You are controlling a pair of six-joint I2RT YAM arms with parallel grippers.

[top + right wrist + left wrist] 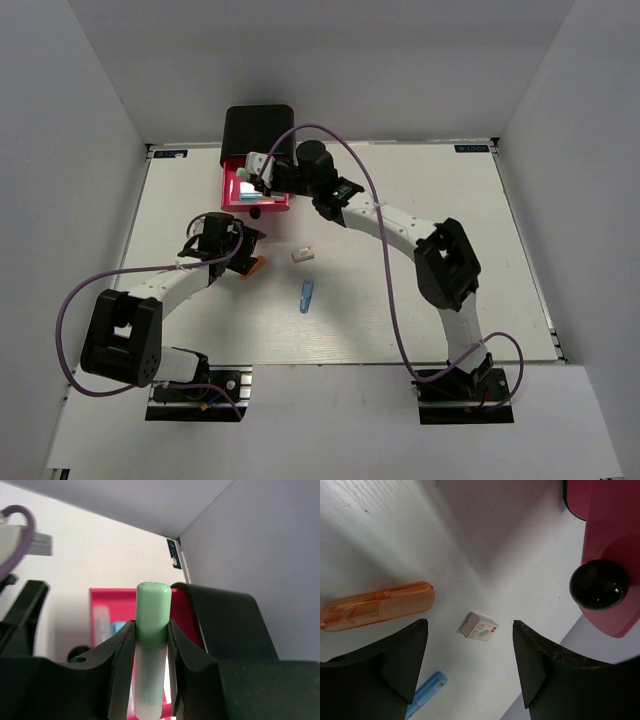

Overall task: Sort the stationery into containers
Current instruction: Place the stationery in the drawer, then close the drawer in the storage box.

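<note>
The right jaws are closed on a pale green capsule-shaped piece of stationery (152,611), which is pinched toward its green end between the two black fingers (122,650) with its capped end standing clear beyond them. The piece is held over the opened pink drawer (240,196), which is drawn out toward the arms from the black rounded box (257,128) at the far side of the white worktop (430,200). A light blue piece (118,628) is seen lying inside that drawer, beside a paler one whose colour cannot be told. The left jaws are spread wide and hang low over the worktop, gripping nothing. A small white rectangular block (478,626) is seen lying on the worktop between the two fingers in the left wrist view. A translucent orange capsule-shaped piece (377,605) lies flat just beside one finger, apart from it. A blue capsule-shaped piece (307,294) rests on the worktop near the white block, toward the arm bases. The drawer's round black knob (599,584) is seen close to the left jaws, untouched by them.
</note>
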